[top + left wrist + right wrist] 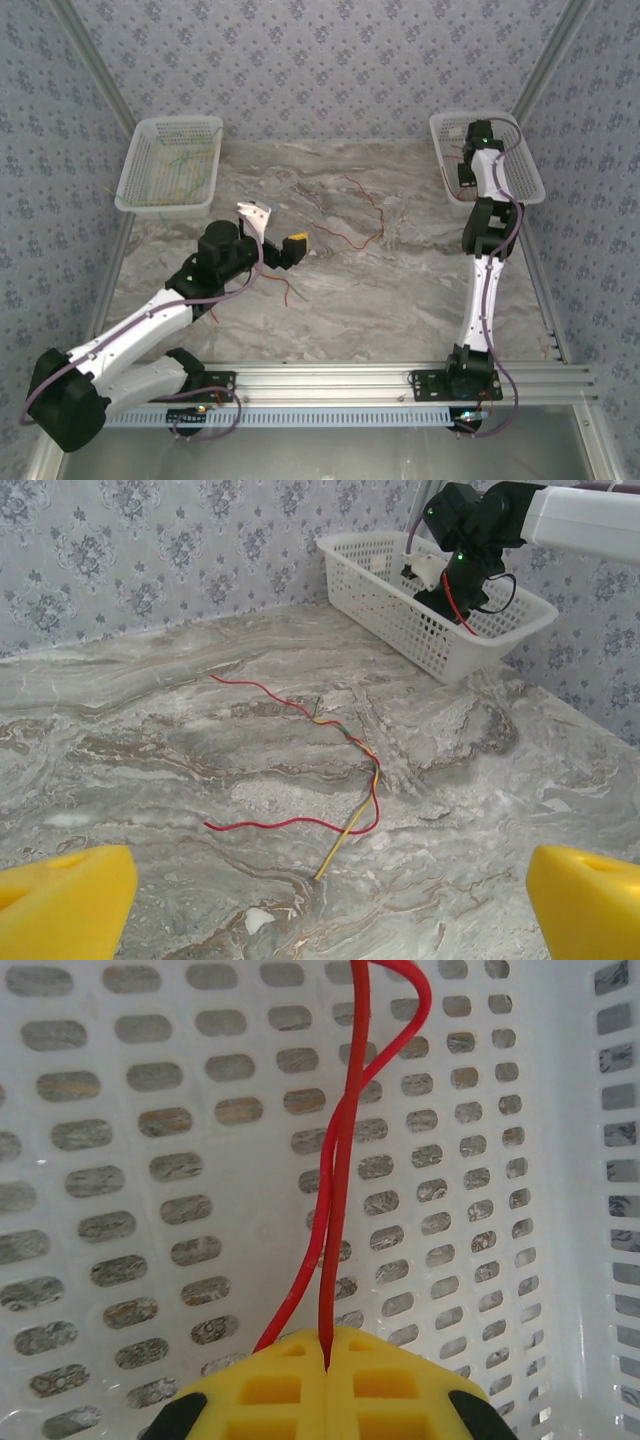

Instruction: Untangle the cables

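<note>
Blue-grey patterned wallpaper (330, 60) boxed in a marbled grey tabletop (400, 290).

Top view: I saw the left basket (135, 170) at the far left corner with yellow and green cables (180, 170) lying in it. The right basket (530, 175) was at the far right corner. The right arm (480, 290) stretched away from me and dipped into the right basket. The left end effector (275, 232) sat over the middle-left of the tabletop, fingers spread wide, released, nothing in it. A loose red cable (381, 225) lay wavy on the bare tabletop between the baskets, well apart from both. A short red strand (286, 290) showed just beside the left arm (150, 320).

Left wrist view: two yellow fingertips (60, 900) sat at the bottom corners, far apart. Ahead of them the loose red cable lay on the tabletop, twisted about its middle with a yellow cable (350, 828). There was a hint of green in the twist, too thin for me to trace. Beyond it, the right arm hung over the right basket with red wire at its tip.

Right wrist view: the right end effector (327, 1355) was clenched, yellow pads pressed together on a pinched red cable (335, 1190). Two strands rose from the seam and joined in a loop up top, over the basket's white slotted floor. I couldn't tell whether the loop touched the basket.
</note>
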